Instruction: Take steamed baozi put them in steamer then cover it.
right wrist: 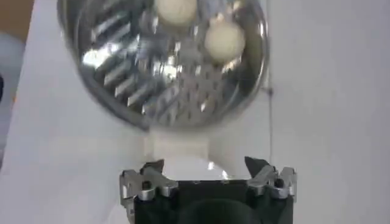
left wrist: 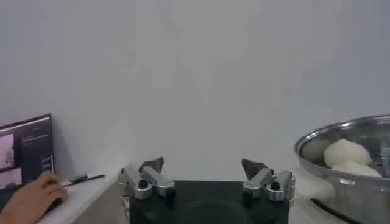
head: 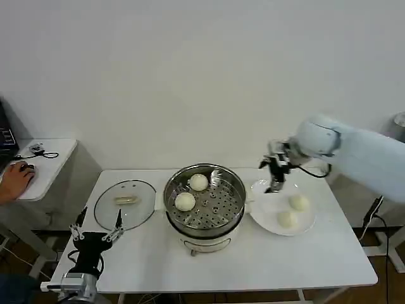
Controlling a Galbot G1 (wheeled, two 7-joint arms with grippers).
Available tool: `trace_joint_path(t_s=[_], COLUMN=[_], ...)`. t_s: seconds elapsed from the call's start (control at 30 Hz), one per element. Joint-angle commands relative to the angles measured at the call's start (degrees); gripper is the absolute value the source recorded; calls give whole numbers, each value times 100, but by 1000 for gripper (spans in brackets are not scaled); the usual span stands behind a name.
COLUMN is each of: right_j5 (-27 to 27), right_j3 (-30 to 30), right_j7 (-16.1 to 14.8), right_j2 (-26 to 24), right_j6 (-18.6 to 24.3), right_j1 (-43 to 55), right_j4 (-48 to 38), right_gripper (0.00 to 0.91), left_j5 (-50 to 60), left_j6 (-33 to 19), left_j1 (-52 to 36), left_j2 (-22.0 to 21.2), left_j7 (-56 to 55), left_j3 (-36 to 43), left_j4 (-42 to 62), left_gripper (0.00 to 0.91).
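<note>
Now, my right pincer (head: 274, 176) hangs right of centre in the head view, jaws spread wide and empty, at the far rim of the white plate (head: 266, 212). That plate carries two steamed baozi: one (head: 299, 202) lies lower right of the pincer, the other (head: 286, 218) sits lower in the frame, just beside the first. As I judge it, the coming reach turns on this: both buns lie to the lower right of my right pincer, close by, while my left pincer (head: 98, 223) is parked in the lower left of the frame at the counter's (head: 253, 266) near corner, well apart from the plate. So the right arm is the nearer one. The buns are round, so no long axis governs the approach.

The steamer (head: 205, 201) stands mid-frame, left of the plate and touching its rim or nearly so; I cannot tell which. Two baozi (head: 199, 182) (head: 185, 201) already rest on its perforated tray, toward the upper left part. The cover (head: 125, 203) lies flat on the counter left of the steamer, just above my left pincer, whose jaws are also spread wide and hold nothing.

In the right wrist view the steamer (right wrist: 164, 61) fills the upper part beyond my spread fingertips (right wrist: 152, 168).
</note>
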Motion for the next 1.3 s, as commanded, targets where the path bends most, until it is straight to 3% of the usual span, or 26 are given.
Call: trace_joint_path(t_s=[0.03,0.23,0.47,0.97,1.23,1.3], right_j5=[-1307,-1768,-2149,-2407,-2481,-2501], right_j3=[982,1585,2177,2300,2338,2326], right_j7=[-497,-459,-346,-211,-151,-164], right_j2=[-856,-730,-203,725,925,925], right_j6=[939,1085,1247,1312,1256,1223], right_j1=[-1402,-2458,-3169,-3272,-3254,-3245], right_j4=[-166,-375,-895,-1829,-1980,-1987], right_gripper=[907,907,907,907,877,826], left_j5=[-620,-1399,-2075,-1850,-1780,-1781], left_j6=[196,622,1012,1009,986,986], left_j1=[3,-4,-16,-3,19,13], left_j2=[154,402,545,551,527,520], left_j7=[87,141,101,134,140,137], left_j3=[-70,-313,-511,-571,-584,-591], left_j4=[4,-30,53,-5,-17,-17], left_gripper=[907,907,907,907,907,907])
